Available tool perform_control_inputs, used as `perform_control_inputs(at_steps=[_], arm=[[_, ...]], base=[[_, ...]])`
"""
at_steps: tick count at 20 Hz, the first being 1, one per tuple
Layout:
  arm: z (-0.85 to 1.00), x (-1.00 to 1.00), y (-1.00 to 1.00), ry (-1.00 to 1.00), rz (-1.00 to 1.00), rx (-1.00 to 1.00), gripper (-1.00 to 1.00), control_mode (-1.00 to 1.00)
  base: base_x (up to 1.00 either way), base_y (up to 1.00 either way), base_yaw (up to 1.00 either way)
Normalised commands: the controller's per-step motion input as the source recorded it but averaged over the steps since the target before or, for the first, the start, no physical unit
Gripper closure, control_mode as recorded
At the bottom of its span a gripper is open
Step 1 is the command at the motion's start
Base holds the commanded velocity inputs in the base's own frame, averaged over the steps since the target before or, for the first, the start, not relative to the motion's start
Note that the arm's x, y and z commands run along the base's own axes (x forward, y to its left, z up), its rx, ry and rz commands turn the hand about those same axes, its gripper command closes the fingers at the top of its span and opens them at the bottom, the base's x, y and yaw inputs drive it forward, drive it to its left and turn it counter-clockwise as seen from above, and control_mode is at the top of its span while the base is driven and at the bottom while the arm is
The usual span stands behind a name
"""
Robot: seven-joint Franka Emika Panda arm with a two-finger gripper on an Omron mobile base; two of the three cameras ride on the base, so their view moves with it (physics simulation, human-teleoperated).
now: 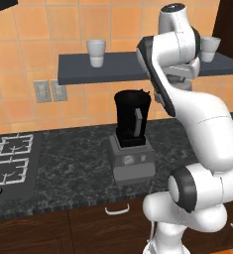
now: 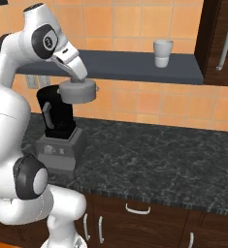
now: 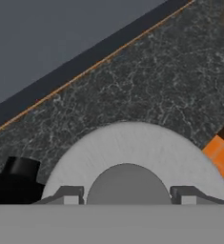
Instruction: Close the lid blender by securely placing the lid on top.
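Observation:
The blender stands on the dark counter, its tall black jar (image 1: pixel 132 118) (image 2: pixel 57 114) open at the mouth and set on a boxy grey base (image 1: pixel 132 161) (image 2: pixel 61 147) with a dial. The lid (image 2: pixel 77 92) (image 3: pixel 132 143), a round light-grey disc with a darker knob (image 3: pixel 127 183), hangs in the air at about mouth height, just right of the jar and partly in front of it in the right base view. My gripper (image 2: pixel 77 80) (image 3: pixel 127 195) is shut on the lid from above, fingertips (image 3: pixel 68 194) on either side of the knob. The hand view has the jar's edge (image 3: pixel 15 183) at its lower left.
A dark wall shelf (image 1: pixel 113 67) (image 2: pixel 135 65) runs just above the blender, carrying white cups (image 1: pixel 96 52) (image 1: pixel 209 48) (image 2: pixel 163 52). A stove top (image 1: pixel 9 158) lies left of the blender. Wall outlets (image 1: pixel 51 91) sit behind it. Open counter (image 2: pixel 159 155) stretches to the right.

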Motion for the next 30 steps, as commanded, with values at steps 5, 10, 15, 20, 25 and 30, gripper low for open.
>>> perform_control_inputs(at_steps=[5, 10, 15, 20, 25, 30], arm=[[0.16, -0.24, -0.12, -0.09, 0.00, 0.09, 1.00, -1.00], [0.00, 0.31, 0.61, -0.13, 0.00, 0.04, 1.00, -1.00], [0.02, 0.58, 0.35, -0.14, 0.00, 0.02, 1.00, -1.00], [0.63, 0.32, 0.50, -0.01, 0.00, 0.01, 1.00, -1.00], [0.46, 0.06, 0.38, 0.03, 0.00, -0.02, 1.00, -1.00], [-0.13, -0.11, 0.11, 0.04, 0.02, 0.02, 1.00, -1.00]], base=[[0.00, 0.00, 0.00], [0.00, 0.00, 0.00], [0.00, 0.00, 0.00], [0.00, 0.00, 0.00], [0.00, 0.00, 0.00], [0.00, 0.00, 0.00]])
